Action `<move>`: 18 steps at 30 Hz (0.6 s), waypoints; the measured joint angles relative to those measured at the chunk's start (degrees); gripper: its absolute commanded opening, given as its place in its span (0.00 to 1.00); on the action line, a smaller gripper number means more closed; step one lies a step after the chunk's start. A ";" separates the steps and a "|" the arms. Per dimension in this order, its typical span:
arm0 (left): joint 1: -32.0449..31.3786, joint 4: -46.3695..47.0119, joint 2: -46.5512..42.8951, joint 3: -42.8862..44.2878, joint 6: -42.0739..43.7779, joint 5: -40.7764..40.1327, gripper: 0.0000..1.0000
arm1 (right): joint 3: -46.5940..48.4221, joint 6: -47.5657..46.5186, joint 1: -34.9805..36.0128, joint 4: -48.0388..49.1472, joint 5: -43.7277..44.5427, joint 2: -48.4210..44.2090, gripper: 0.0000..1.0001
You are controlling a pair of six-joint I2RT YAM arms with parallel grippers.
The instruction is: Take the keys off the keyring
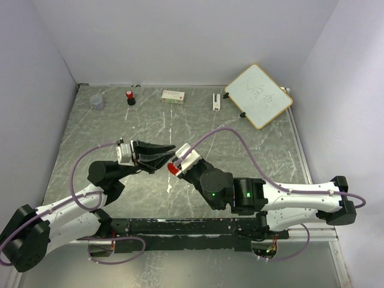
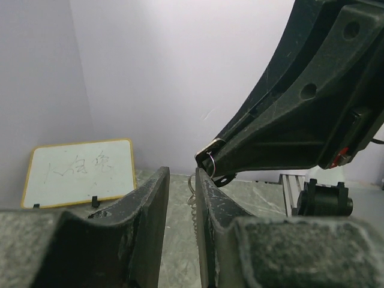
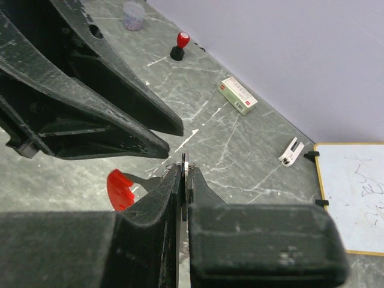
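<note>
1. Your right tool [image 3: 185, 173] is clamped flat on the keys [image 3: 185, 161]. They show as a thin sliver of silver metal poking out between its closed fingers at the centre of the right wrist frame.
2. A fine wire ring [image 3: 175, 165] curls just left of that sliver. A red tag [image 3: 120, 189] sits at the lower left, close beside the fingers.
3. Your left tool [image 2: 181, 175] stands open, with a narrow gap between its two fingers. From overhead, its tips meet the right tool's tips near the centre of the frame.
4. In the left wrist frame, the ring loops at the very tip of the right tool, at frame centre, just above the left tool's gap.
5. Along the top edge of the counter [image 1: 240, 150], from left to right, stand a clear cup [image 1: 96, 102], a red-handled stamp [image 1: 130, 96], a small box [image 1: 173, 95], a white clip [image 1: 216, 101] and a whiteboard [image 1: 259, 96].
</note>
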 measured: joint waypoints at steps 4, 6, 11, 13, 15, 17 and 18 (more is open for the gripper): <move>0.00 -2.60 1.14 2.56 2.60 2.23 0.34 | 0.31 -0.09 0.04 -0.22 -0.52 0.00 0.00; 0.00 -4.68 1.20 3.65 4.26 2.99 0.34 | 0.50 -0.09 0.11 -0.52 -0.74 0.00 0.00; 0.00 -8.04 1.42 5.03 7.13 3.89 0.34 | 0.63 -0.15 0.22 -1.05 -1.33 0.00 0.00; 0.00 -8.68 1.42 5.09 7.78 4.11 0.34 | 0.66 -0.28 0.24 -1.22 -1.57 -0.02 0.00; 0.00 -9.40 1.42 5.09 8.33 4.44 0.34 | 0.81 -0.50 0.37 -1.53 -1.62 -0.02 0.00; 0.00 -9.97 1.40 5.09 8.63 4.90 0.34 | 0.96 -0.70 0.44 -1.62 -1.62 -0.02 0.00; 0.00 -10.23 1.40 5.09 8.81 5.01 0.33 | 1.05 -0.79 0.48 -1.73 -1.60 -0.02 0.00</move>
